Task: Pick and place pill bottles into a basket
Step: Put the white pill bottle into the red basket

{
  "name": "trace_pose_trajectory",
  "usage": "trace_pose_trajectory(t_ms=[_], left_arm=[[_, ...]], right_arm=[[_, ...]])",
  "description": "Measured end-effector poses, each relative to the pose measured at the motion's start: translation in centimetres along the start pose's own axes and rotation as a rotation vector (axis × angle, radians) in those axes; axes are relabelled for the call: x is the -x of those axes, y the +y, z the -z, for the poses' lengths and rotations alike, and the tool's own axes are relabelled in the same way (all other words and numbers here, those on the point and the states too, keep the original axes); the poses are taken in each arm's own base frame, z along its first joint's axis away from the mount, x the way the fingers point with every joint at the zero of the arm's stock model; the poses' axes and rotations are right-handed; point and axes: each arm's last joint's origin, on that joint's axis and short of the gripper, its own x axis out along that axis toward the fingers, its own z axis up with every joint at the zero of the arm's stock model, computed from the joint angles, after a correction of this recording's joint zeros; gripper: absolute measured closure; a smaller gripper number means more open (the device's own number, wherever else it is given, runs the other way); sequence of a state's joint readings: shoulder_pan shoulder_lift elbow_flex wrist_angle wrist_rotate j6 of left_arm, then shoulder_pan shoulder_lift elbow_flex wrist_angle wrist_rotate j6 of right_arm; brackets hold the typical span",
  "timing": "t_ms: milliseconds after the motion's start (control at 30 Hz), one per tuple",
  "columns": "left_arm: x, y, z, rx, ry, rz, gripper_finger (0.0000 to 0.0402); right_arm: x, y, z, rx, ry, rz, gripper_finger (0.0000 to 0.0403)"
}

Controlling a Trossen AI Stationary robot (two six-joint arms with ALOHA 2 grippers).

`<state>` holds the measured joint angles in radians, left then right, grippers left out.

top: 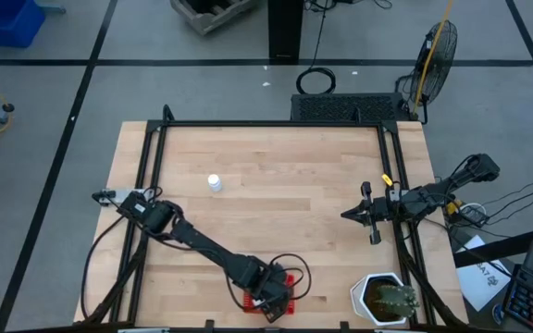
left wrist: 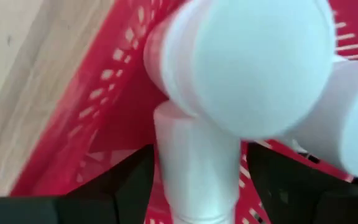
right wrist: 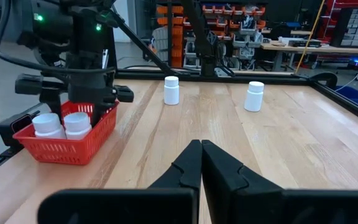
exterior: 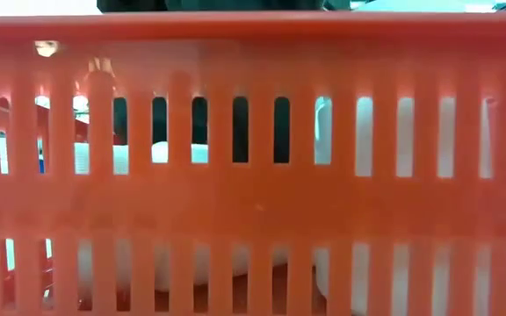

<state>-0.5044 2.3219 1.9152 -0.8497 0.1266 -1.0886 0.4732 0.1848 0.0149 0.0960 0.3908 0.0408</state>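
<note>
The red basket (top: pixel 283 294) stands at the table's near edge and fills the low view (exterior: pixel 253 202). My left gripper (left wrist: pixel 197 186) points down into it, open. Its fingers stand on either side of a white pill bottle (left wrist: pixel 197 155) that lies among two others (left wrist: pixel 247 62) (left wrist: pixel 353 124). The right wrist view shows two capped bottles (right wrist: pixel 47 124) (right wrist: pixel 78 123) in the basket (right wrist: pixel 67 146) under the left gripper (right wrist: pixel 86 93). Two more bottles (right wrist: pixel 171 90) (right wrist: pixel 254 96) stand upright on the table; the high view shows one (top: pixel 214 183). My right gripper (top: pixel 352 215) waits shut at the right.
A white pot with a green plant (top: pixel 387 298) stands at the near right corner. Black frame rails (top: pixel 151 185) run along the table's sides and far edge. Bare wood (top: pixel 285 194) lies between the two arms. A fan (top: pixel 438 51) stands beyond the far right corner.
</note>
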Motion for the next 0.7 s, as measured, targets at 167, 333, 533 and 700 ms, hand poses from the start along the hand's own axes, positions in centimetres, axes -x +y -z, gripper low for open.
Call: trace_pose_trajectory(t_ms=[167, 333, 533, 700], left_arm=[[-0.78, 0.11, -0.09, -0.03, -0.008, -0.014, 0.0165], [-1.16, 0.17, -0.18, -0.025, 0.011, -0.01, 0.0191], [-0.99, 0.32, -0.46, 0.003, 0.003, -0.012, 0.0227], [-0.95, 0.36, -0.52, 0.002, 0.021, -0.003, 0.0227]], right_arm=[[0.0, 0.0, 0.0, 0.0, 0.0, 0.0, 0.0399], [0.0, 0.0, 0.0, 0.0, 0.0, 0.0, 0.0399], [-0.01, 0.0, 0.01, 0.001, 0.001, 0.0, 0.0398], [-0.01, 0.0, 0.01, 0.001, 0.001, 0.0, 0.0399]])
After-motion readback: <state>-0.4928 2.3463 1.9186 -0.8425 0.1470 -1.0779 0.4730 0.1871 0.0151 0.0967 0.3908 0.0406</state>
